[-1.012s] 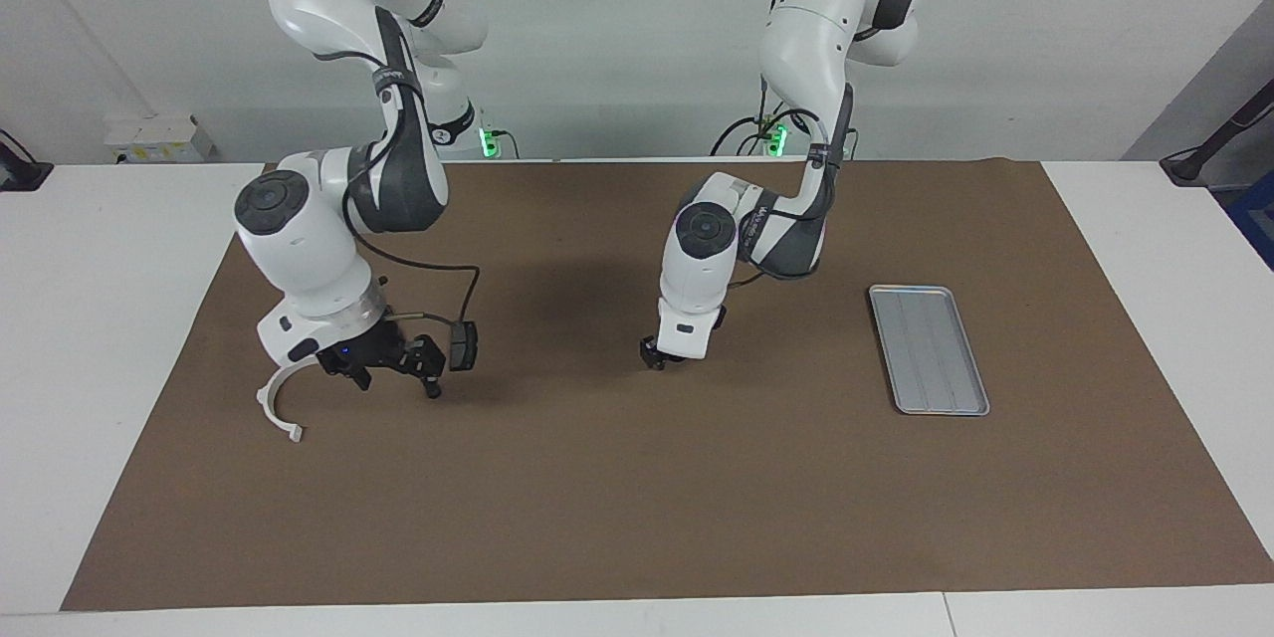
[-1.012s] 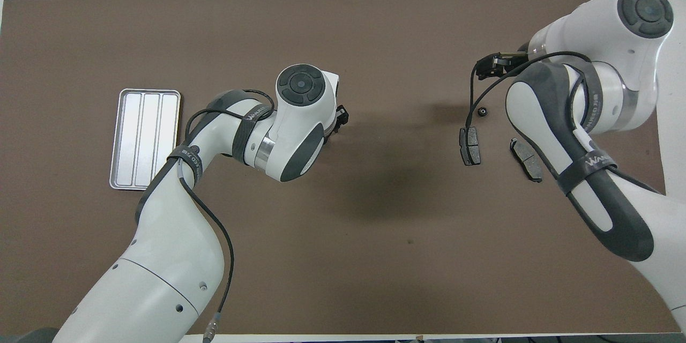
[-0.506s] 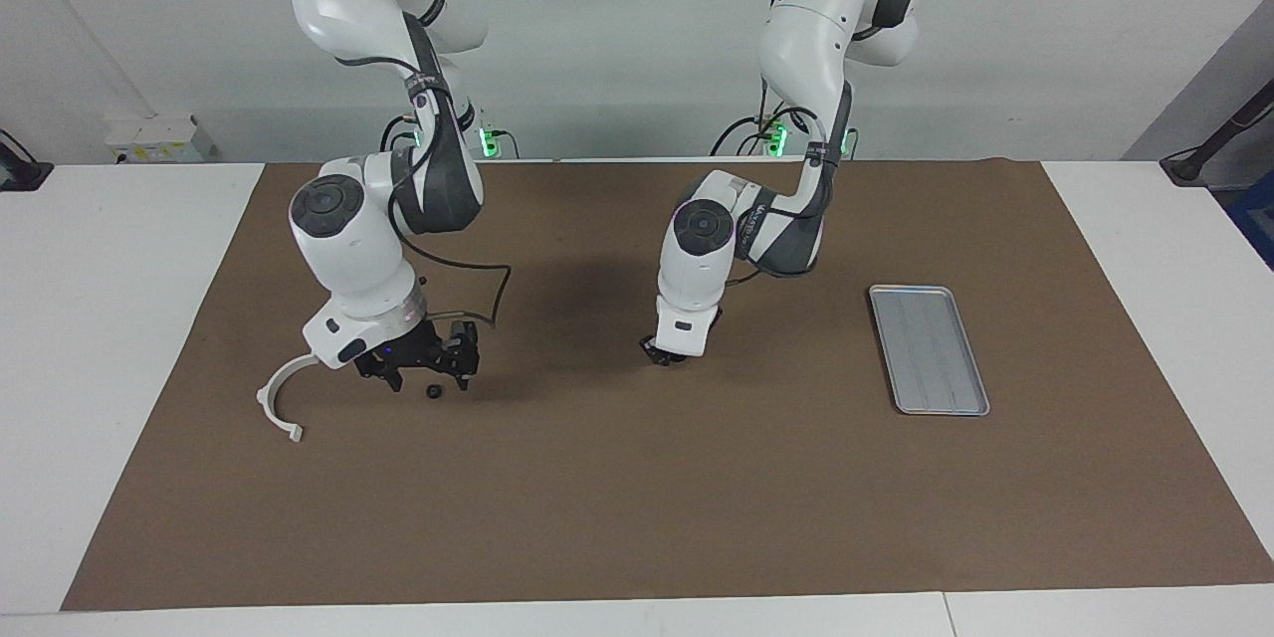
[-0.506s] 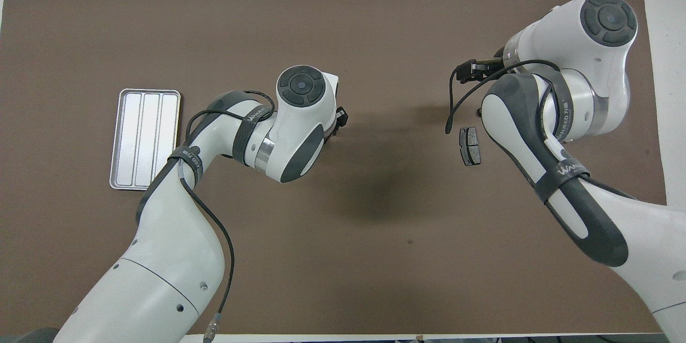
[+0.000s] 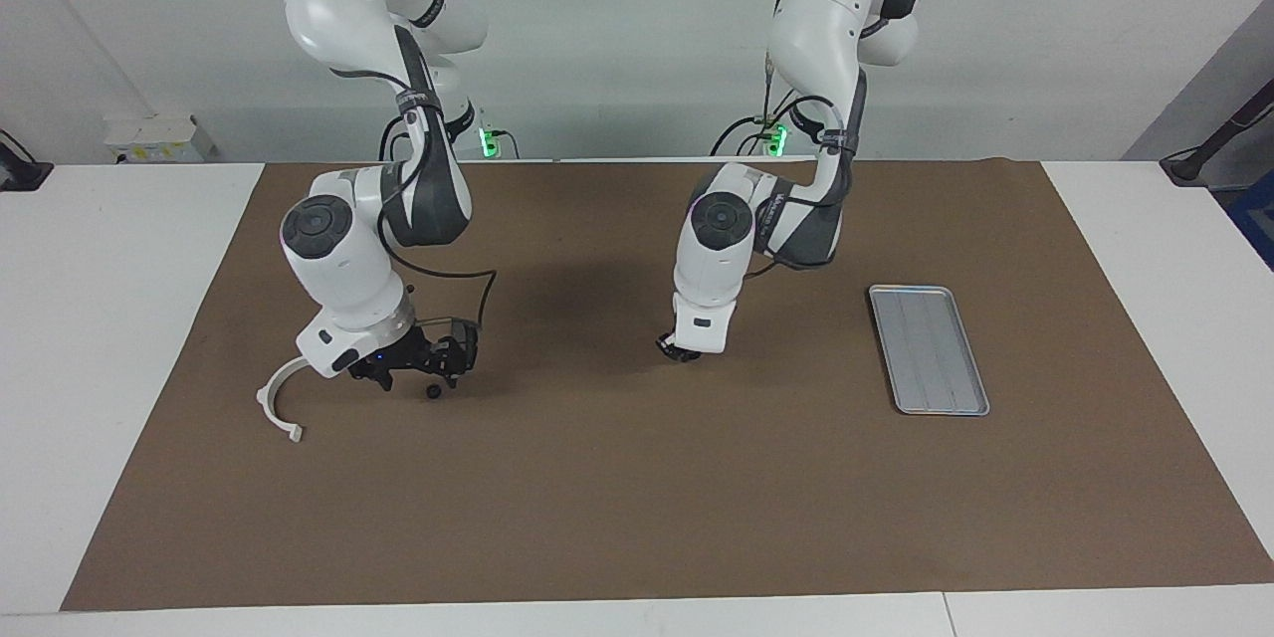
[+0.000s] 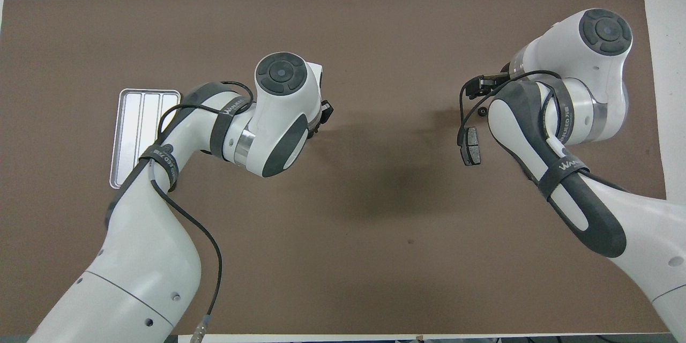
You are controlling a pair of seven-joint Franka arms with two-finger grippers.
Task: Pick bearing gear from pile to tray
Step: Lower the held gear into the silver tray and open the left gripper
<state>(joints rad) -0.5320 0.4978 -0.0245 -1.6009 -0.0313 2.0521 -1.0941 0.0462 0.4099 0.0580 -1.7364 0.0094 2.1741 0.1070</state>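
Observation:
The pile lies at the right arm's end of the brown mat. In it are a tiny black round piece (image 5: 433, 392) (image 6: 482, 112), a dark grey brake pad (image 6: 470, 146) and a white curved bracket (image 5: 277, 400). My right gripper (image 5: 418, 374) hangs low over the pile, open, just above the black piece. The right arm hides part of this gripper in the overhead view. My left gripper (image 5: 679, 350) (image 6: 324, 112) is low over the middle of the mat, between pile and tray. What it holds cannot be made out. The silver tray (image 5: 931, 350) (image 6: 131, 134) lies at the left arm's end with nothing in it.
A brown mat (image 5: 637, 498) covers most of the white table. The left arm's forearm crosses over one corner of the tray in the overhead view. A black cable (image 5: 460, 333) (image 6: 477, 86) hangs beside the right gripper.
The left arm has lifted slightly and swung toward the tray. The right arm swung toward the table's middle over the pile, then eased back, and it now covers a second brake pad.

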